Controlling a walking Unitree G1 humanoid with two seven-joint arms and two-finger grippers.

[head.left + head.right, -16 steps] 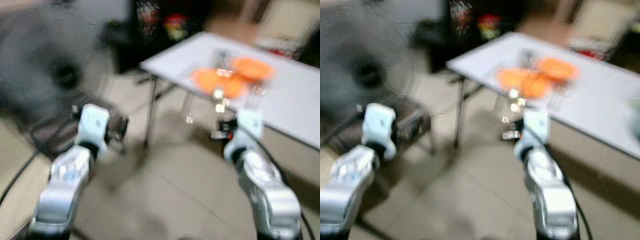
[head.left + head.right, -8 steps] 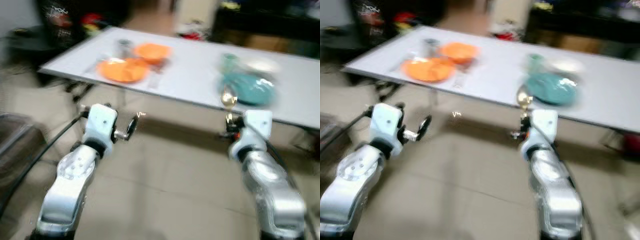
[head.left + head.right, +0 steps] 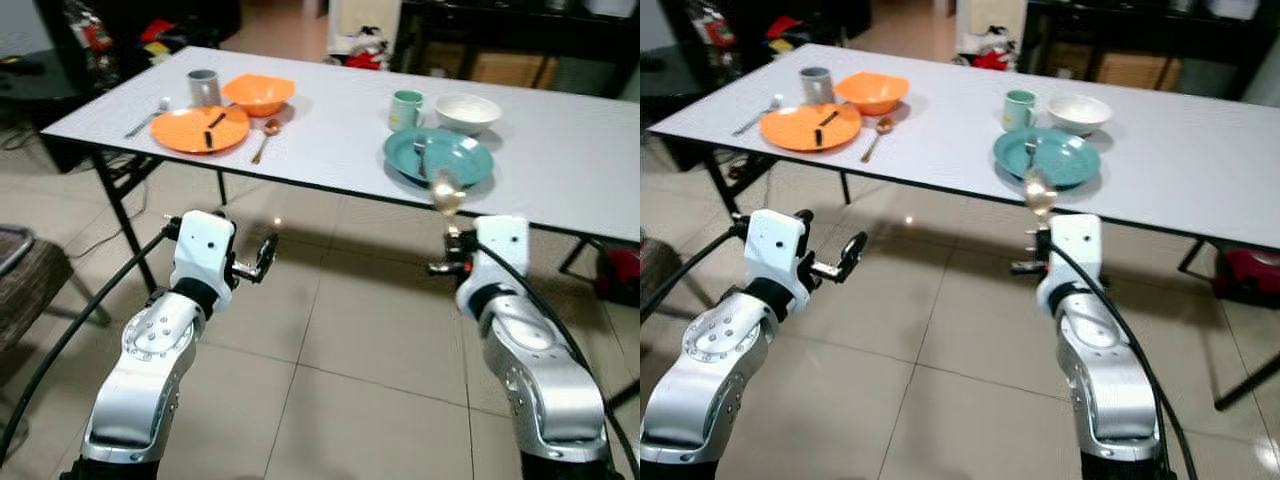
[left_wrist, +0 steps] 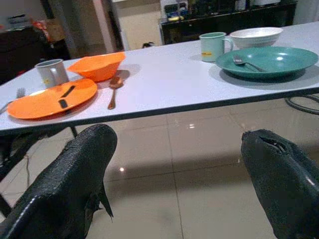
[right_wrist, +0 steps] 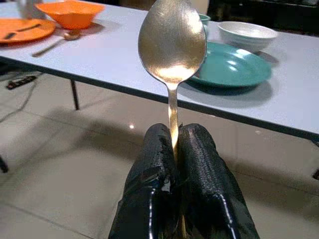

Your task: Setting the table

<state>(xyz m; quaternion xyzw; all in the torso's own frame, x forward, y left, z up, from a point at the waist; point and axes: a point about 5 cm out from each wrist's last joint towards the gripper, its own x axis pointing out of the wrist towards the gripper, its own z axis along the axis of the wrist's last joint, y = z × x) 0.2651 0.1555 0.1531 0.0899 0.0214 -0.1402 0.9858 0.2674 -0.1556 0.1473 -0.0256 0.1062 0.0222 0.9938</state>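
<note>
A pale tiled floor [image 3: 340,350] stretches ahead, and across it stands a long white folding table [image 3: 330,140] on thin black legs, with dark furniture behind. On the table's left end sits a flat orange plate [image 3: 199,129] with a small dark item lying on it, an orange bowl [image 3: 258,93] just behind it, a grey metal mug [image 3: 203,87] beside the bowl, a silver fork [image 3: 147,117] to the plate's left and a bronze-toned spoon [image 3: 265,139] to its right. Further along the table there's a round teal plate [image 3: 439,157] with a silver fork [image 4: 247,62] resting in it, a pale green mug [image 3: 405,109] just behind its left edge and a white bowl [image 3: 468,112] just behind its right.

Now the arms, both raised in front of the robot, short of the table edge and above the floor. The right gripper [image 5: 174,144] has its two black fingers [image 5: 199,149] pressed together on the handle of a shiny silver spoon [image 5: 172,42], pinching it low on the stem so the bowl of the spoon stands upright. From the head view that spoon's bowl [image 3: 447,195] lines up just above the table's near edge, in front of the teal plate, not yet on the table.

The left gripper [image 4: 174,164] is spread wide, its black fingers [image 4: 84,169] well apart with nothing between them, pointing toward the table from the floor side, roughly facing the gap between the two place settings
</note>
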